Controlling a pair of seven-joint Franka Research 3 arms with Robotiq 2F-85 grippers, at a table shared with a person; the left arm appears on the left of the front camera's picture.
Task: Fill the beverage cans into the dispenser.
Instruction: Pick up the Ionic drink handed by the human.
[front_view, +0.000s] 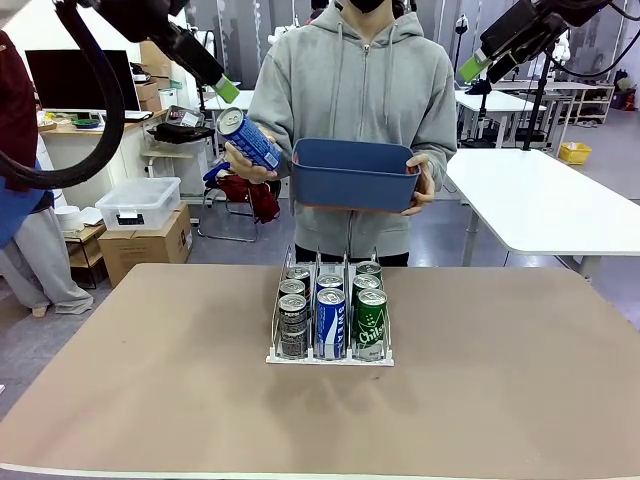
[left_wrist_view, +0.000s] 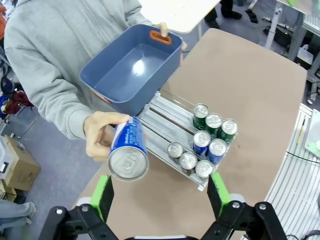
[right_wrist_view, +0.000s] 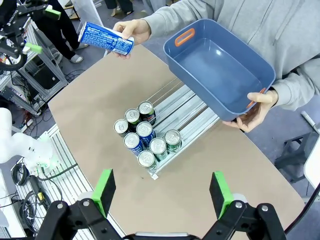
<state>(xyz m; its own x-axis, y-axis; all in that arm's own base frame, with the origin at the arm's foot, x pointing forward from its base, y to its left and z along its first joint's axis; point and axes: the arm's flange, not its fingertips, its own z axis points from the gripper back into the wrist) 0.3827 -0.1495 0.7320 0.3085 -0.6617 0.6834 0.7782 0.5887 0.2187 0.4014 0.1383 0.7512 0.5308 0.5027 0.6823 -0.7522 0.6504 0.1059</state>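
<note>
Nearest you, the left claw (left_wrist_view: 161, 194) stands released, its green pads spread wide with nothing between them, and the right claw (right_wrist_view: 162, 192) is likewise released and empty, raised well above the tabletop (front_view: 150, 380). Out on that tabletop sits the dispenser (front_view: 330, 359), with three dark cans (front_view: 293, 318) in one outer lane, three green cans (front_view: 371, 318) in the other and only two blue-and-white cans (front_view: 330, 318) in the middle. Beyond it the person's hand (left_wrist_view: 99, 134) offers you one more blue-and-white can (left_wrist_view: 129, 152), silver top toward the left claw and just ahead of its pads, while their other hand holds a blue bin (front_view: 355, 180). You are most likely at the handover step: the next move calls for bringing the left claw around the can's body, closing on it once it sits between the pads, then carrying it to the back of the middle lane. The wrist views show you the bin is bare inside and the rear half of every lane is free, which the front view hides behind the bin's wall and the cans at the front of each lane.
</note>
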